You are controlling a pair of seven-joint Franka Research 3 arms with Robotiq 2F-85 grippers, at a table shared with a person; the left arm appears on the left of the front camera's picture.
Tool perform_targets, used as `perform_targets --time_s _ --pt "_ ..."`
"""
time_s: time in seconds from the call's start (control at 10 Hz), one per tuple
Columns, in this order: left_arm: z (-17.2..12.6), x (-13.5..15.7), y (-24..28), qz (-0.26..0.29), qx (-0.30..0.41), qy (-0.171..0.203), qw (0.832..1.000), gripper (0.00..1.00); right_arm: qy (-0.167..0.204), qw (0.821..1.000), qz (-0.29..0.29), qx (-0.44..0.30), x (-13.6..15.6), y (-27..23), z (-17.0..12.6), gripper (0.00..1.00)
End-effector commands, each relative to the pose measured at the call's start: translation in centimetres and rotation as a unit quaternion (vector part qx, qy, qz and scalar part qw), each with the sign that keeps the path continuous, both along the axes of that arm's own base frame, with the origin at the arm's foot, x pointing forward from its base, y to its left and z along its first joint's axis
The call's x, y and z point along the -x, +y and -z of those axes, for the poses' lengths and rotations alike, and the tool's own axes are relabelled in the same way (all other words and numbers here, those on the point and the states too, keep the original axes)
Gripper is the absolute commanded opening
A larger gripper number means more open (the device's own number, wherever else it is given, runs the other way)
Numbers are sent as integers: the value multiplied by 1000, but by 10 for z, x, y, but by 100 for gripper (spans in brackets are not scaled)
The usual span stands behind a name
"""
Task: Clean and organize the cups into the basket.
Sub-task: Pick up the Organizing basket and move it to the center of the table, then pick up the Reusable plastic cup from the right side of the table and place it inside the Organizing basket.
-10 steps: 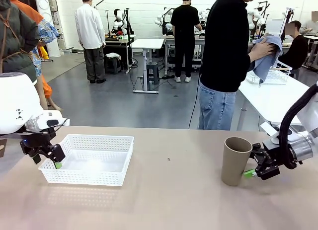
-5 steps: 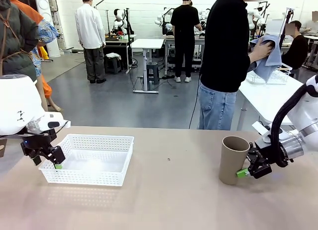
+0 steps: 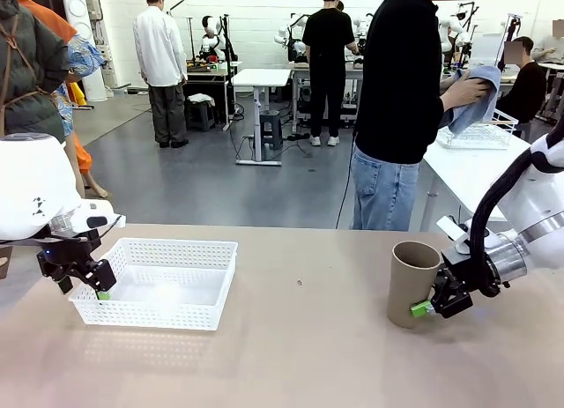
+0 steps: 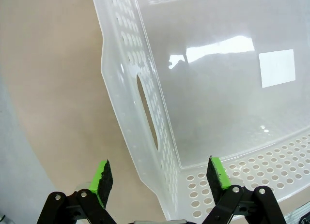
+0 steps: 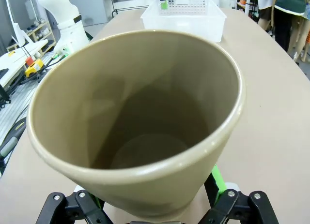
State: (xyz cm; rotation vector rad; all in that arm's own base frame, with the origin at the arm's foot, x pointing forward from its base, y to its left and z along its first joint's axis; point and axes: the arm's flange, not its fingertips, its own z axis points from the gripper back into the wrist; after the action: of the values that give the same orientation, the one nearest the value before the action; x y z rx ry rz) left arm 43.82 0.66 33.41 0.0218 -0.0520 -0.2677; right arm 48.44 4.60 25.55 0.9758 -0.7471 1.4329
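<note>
Straddling the basket's (image 3: 159,315) eight-o'clock corner, left tool (image 3: 92,289) gapes empty; right tool (image 3: 423,307), wide open, flanks the cup (image 3: 412,285); bare counter (image 3: 300,355) between.

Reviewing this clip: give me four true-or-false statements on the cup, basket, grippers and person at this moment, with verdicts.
1. The tan cup lies in the basket. False: it stands upright on the table, apart from the basket.
2. The left gripper is open, straddling the basket's end wall with the handle cutout. True.
3. The right gripper is shut above the cup. False: it is open, with the cup's lower part between its fingers.
4. The person holds a blue-grey cloth. True.
</note>
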Motion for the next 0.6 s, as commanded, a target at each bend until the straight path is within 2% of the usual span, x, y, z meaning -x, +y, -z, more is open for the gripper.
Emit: perform_targets --time_s 0.0,0.1,0.2,0.3,0.4,0.5 --pt "1 -3 -2 -4 -15 3 1000 100 14 999 16 -33 -5 7 0 100" --pt "0 -2 -2 -2 -13 2 1000 100 22 999 13 -43 -5 6 0 100" --pt "-1 -2 -2 -2 -9 -3 1000 100 19 999 8 -45 -5 5 1 40" --pt "-1 -2 -1 0 -7 -3 1000 100 20 999 9 -45 -4 4 0 40" --pt "0 -2 -1 9 -3 0 1000 61 20 999 11 -44 -5 4 0 0" --pt "0 -2 -1 7 -7 5 1000 41 20 999 12 -45 -4 3 1 39"
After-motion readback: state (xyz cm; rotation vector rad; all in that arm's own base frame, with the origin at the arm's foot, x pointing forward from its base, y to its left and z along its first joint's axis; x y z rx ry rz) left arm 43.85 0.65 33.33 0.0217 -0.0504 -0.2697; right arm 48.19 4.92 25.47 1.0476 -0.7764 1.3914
